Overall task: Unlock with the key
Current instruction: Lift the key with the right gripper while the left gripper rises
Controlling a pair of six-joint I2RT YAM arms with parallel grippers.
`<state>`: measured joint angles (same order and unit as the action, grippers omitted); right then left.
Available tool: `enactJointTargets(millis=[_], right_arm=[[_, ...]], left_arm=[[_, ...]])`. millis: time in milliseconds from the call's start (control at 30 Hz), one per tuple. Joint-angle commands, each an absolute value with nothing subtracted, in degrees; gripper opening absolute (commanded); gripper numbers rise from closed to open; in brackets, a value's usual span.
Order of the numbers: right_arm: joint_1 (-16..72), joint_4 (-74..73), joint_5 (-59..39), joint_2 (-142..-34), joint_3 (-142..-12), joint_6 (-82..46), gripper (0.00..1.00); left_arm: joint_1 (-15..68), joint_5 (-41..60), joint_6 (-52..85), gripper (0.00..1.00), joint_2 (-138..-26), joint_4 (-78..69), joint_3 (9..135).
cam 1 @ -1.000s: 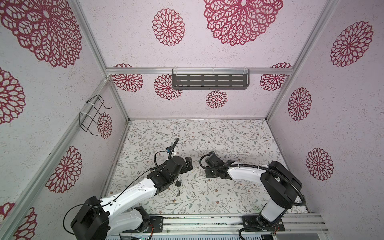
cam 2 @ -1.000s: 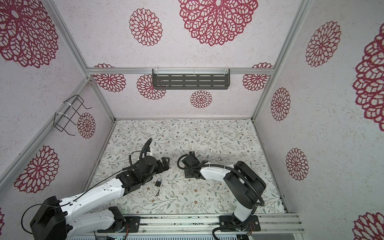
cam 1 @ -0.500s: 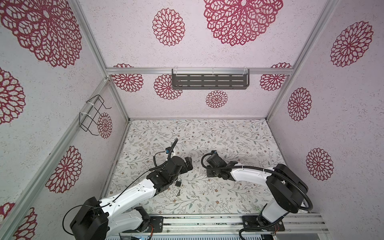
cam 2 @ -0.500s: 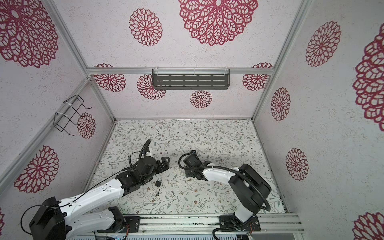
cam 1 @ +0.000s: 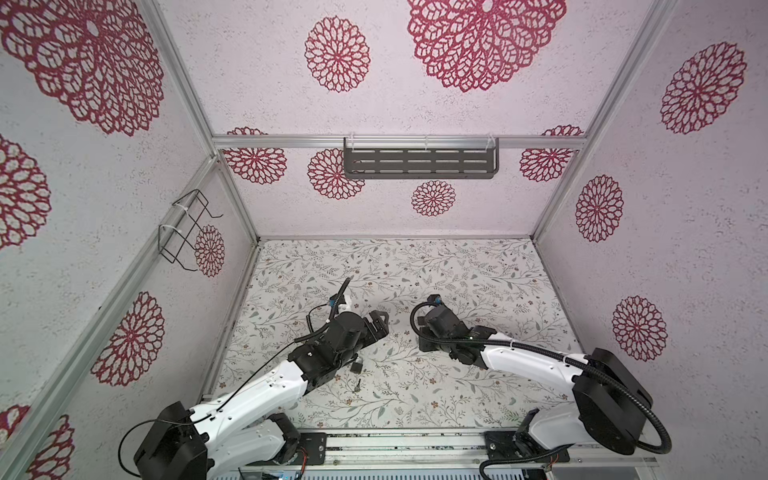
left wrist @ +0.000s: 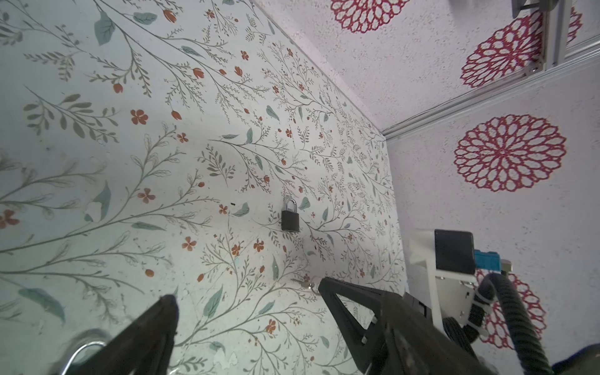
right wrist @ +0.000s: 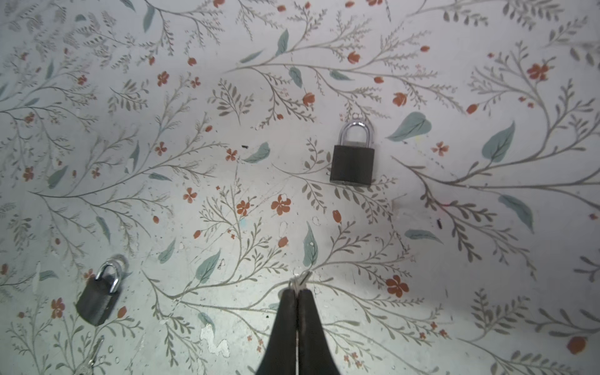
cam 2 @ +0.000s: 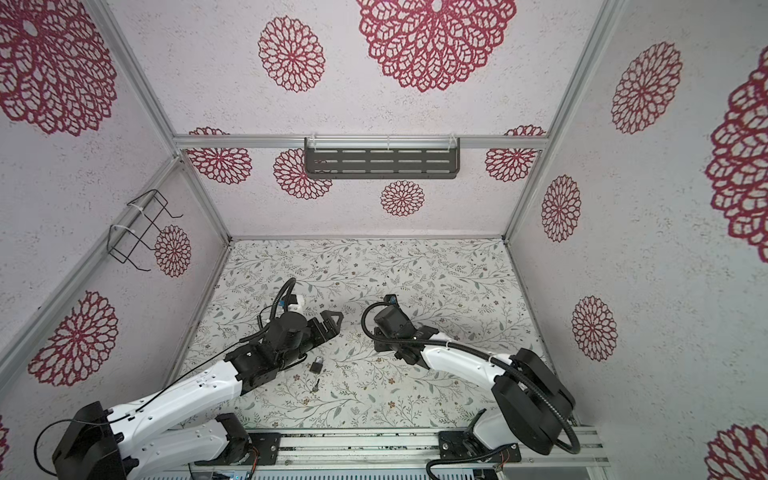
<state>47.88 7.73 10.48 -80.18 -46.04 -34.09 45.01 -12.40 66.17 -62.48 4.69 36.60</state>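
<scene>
Pinching a sliver of silver metal up above the flowered tabletop (cam 1: 478, 291), my right fingers (right wrist: 287, 311) stand pressed fully together. I take the sliver to be the key (right wrist: 300, 281), or its ring, though too little of it shows to be sure. Straight ahead of those tips, and apart from them, the padlock (right wrist: 353, 162) lies flat, its shackle snapped down into the body and its base turned toward the fingers. My left fingers (left wrist: 162, 321) hang spread as wide as they go, nothing between them, well above the tabletop and near the same padlock.

In both top views the two wrists meet in the lower middle of the frame, and I cannot pick this padlock out beneath them. What does show there, at lower centre just beside the left forearm, is a second padlock (cam 2: 316, 365), also shut. A second key (cam 2: 316, 386) lies loose just below it in the frame.

By my reading the job has barely begun. Carrying the key upward is the step in hand, and the key is clear of the surface. No key sits in either keyhole, and neither shackle has sprung. What is left is to steady the padlock body, most likely with the idle left fingers. After that come lining the blade up with the keyhole in the base, pushing it home, turning it and seeing the shackle pop.
</scene>
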Motion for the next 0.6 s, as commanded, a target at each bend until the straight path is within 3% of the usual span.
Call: enactJointTargets(millis=[0, 567], right_arm=[[47.7, 6.1, 9.8, -76.6, -46.3, -31.8, 0.0], [48.5, -2.2, 4.8, -69.1, -47.1, -32.2, 0.0]], left_arm=[[45.3, -9.5, 71.0, 1.0, -61.2, 0.2, 36.9], [45.3, -6.2, 95.3, 0.94, -66.5, -18.5, 33.2]])
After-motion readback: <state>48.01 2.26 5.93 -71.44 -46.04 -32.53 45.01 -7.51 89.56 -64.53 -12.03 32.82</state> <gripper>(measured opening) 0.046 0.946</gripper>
